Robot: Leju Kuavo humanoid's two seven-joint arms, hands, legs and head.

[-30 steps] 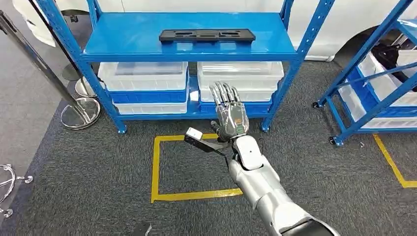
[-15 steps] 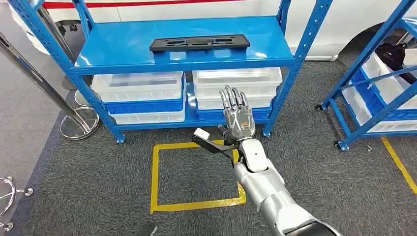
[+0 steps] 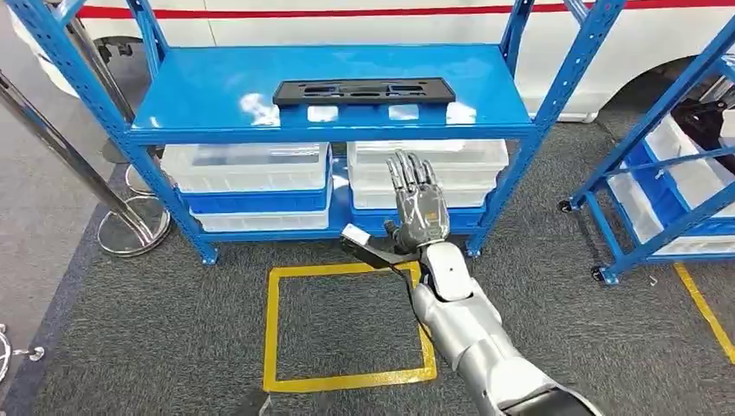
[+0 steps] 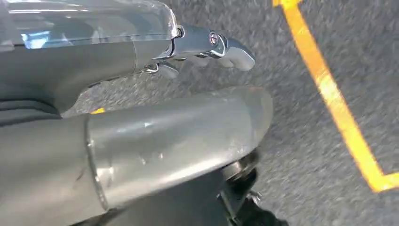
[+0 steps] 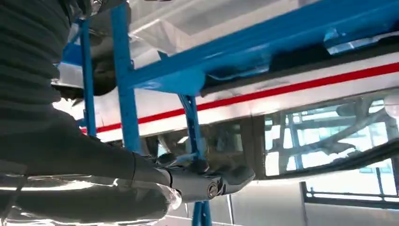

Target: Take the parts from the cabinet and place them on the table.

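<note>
Floor: dark grey carpet [image 3: 173,338].
Shelf: blue metal cabinet [image 3: 217,95] carrying long black plastic part [image 3: 364,90].
Right hand [image 3: 418,206]: fingers spread, empty.
Left hand [image 4: 141,132]: finger state unclear.

Grey carpet floor [image 3: 173,347] with yellow tape square [image 3: 347,325] marked.

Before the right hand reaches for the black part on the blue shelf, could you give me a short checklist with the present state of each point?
1. Black part lies flat on the top shelf, nothing on it: ok.
2. Right hand holds nothing, fingers spread: ok.
3. Right hand is at the height of the part or above: ok, it only seems to be in front of the white bins under the shelf.
4. Path past the front edge of the shelf is free: ok, the hand is above that edge.
5. Left hand holds nothing, over the grey carpet: ok.
</note>
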